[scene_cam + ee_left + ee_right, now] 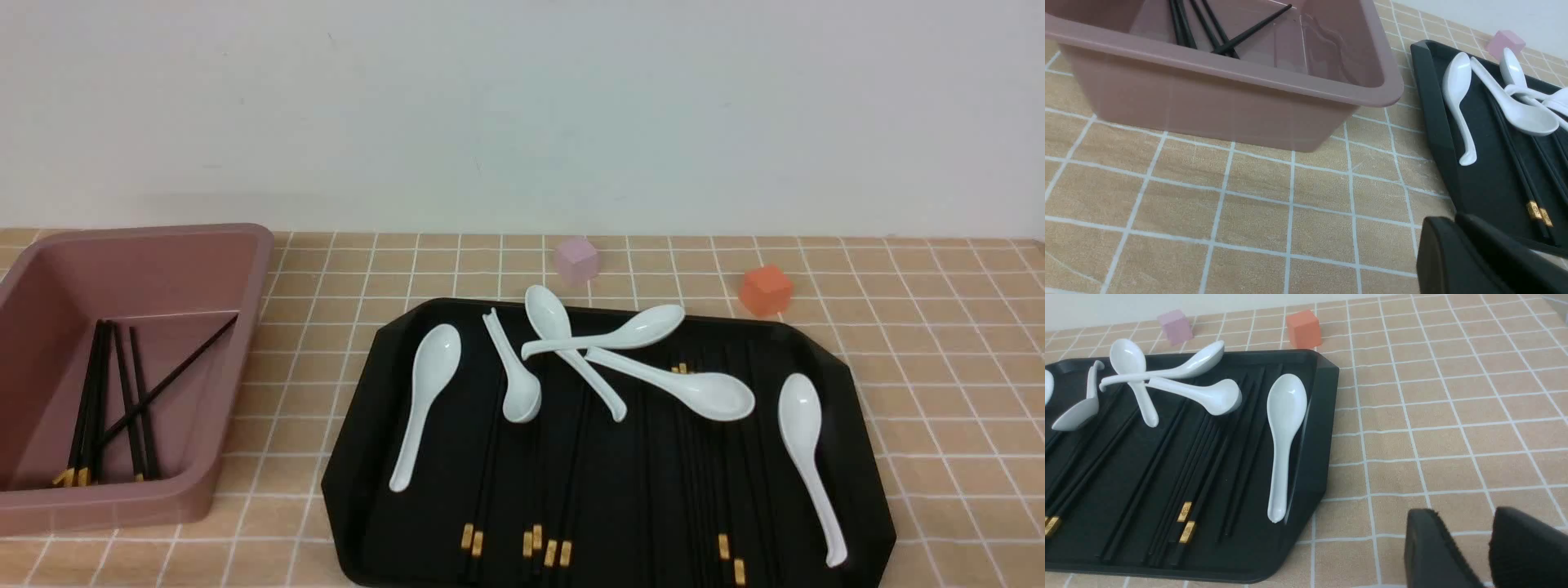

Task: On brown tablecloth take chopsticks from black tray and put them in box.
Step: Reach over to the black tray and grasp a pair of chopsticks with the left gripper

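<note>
The black tray (359, 457) lies on the brown tablecloth (939, 367) at centre. Several black chopsticks (555, 553) with gold ends lie lengthwise in it, partly under white spoons (424, 384). The pink-brown box (245, 269) stands to the left and holds several chopsticks (106, 392). Neither gripper shows in the front view. In the left wrist view my left gripper (1453, 222) is shut and empty, low over the cloth between box (1208, 102) and tray (1486, 188). In the right wrist view my right gripper (1466, 522) is open and empty over cloth beside the tray (1306, 465).
Several white spoons lie in the tray, some crossed over each other (588, 343), one along the right rim (804, 441). A small pink cube (576, 260) and an orange cube (765, 289) stand on the cloth behind the tray.
</note>
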Robot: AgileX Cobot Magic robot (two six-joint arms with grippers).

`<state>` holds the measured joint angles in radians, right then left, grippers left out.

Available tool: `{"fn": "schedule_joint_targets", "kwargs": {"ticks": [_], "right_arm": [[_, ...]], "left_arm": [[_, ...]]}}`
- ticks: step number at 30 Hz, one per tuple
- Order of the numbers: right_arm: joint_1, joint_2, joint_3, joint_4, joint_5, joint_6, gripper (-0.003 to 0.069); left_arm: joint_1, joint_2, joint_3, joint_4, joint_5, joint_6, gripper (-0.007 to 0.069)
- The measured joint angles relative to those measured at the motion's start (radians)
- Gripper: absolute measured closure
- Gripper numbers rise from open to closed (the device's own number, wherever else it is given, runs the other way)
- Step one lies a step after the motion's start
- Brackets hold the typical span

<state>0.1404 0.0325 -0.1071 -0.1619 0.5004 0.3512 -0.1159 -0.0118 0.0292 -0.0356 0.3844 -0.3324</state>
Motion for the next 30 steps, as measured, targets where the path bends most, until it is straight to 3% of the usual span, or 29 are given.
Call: {"fn": "schedule_joint_targets", "kwargs": {"ticks": [23,30], "right_arm": [[0.0,0.0,0.0,0.0,0.0,0.0,0.0419],[0.0,0.0,0.0,0.0,0.0,0.0,0.0419]], "left_arm": [[0.0,0.0,0.0,0.001,0.0,0.0,0.0567],[0.0,0.0,0.0,0.054,0.0,0.0,0.0564]]}}
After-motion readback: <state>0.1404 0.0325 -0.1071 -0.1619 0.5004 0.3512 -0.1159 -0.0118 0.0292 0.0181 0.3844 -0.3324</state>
